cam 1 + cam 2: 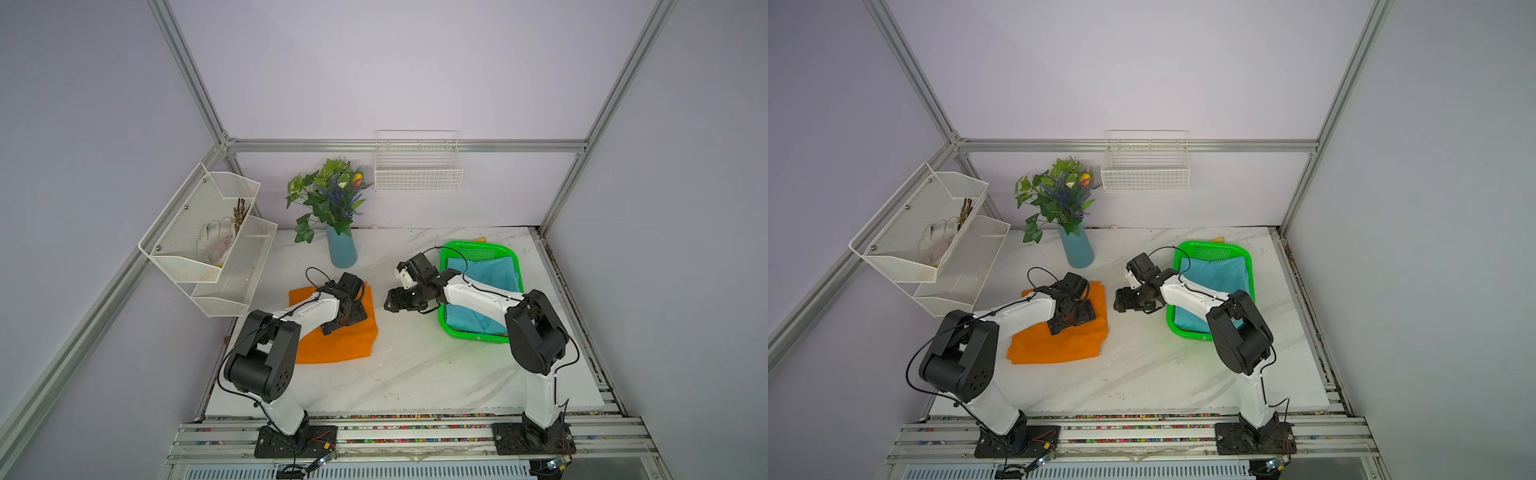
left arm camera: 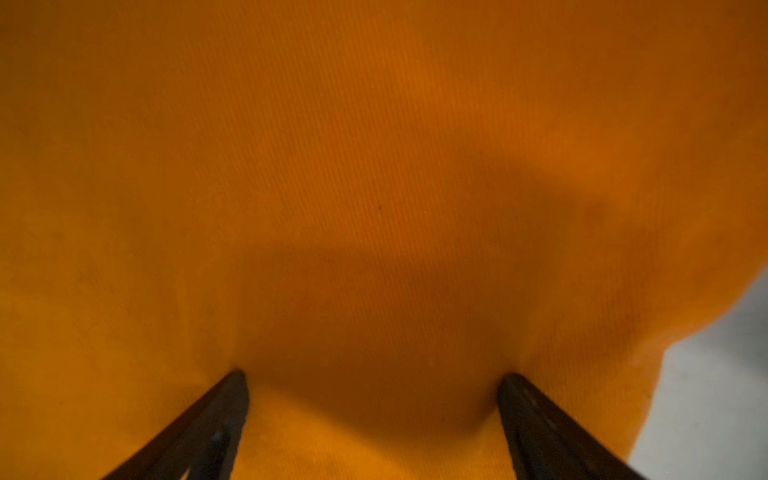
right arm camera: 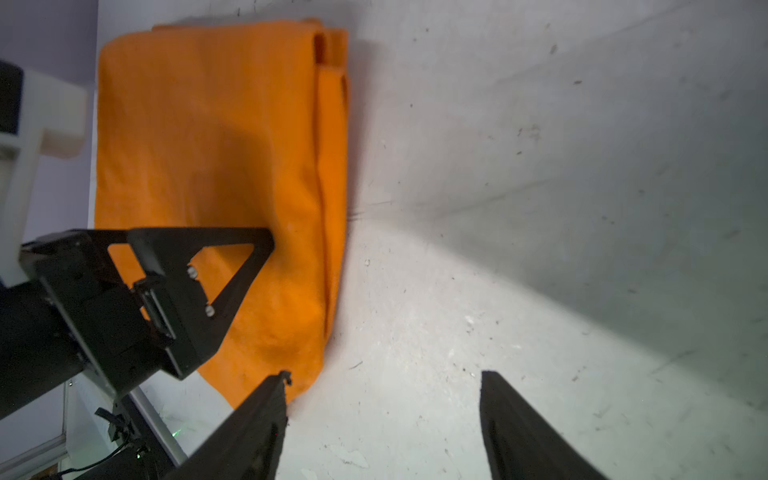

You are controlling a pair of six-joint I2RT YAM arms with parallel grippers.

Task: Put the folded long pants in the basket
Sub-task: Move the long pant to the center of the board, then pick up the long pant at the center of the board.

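While teal-blue folded cloth pants (image 1: 490, 270) fill the bright green perforated plastic basket (image 1: 478, 246), the bright orange folded pants (image 1: 332, 345) lie on the white marbled desk (image 1: 415, 374), apart from the basket. Their long axis runs roughly parallel to its long sides, with the layered edge facing it. The left gripper (image 2: 374, 374), jaws spread, presses its tips into them. The right gripper (image 3: 384, 374), jaws spread and empty, hangs between the basket and the orange pants.

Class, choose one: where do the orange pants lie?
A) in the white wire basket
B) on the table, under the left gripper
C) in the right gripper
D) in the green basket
B: the orange pants lie on the table, with the left gripper touching them.
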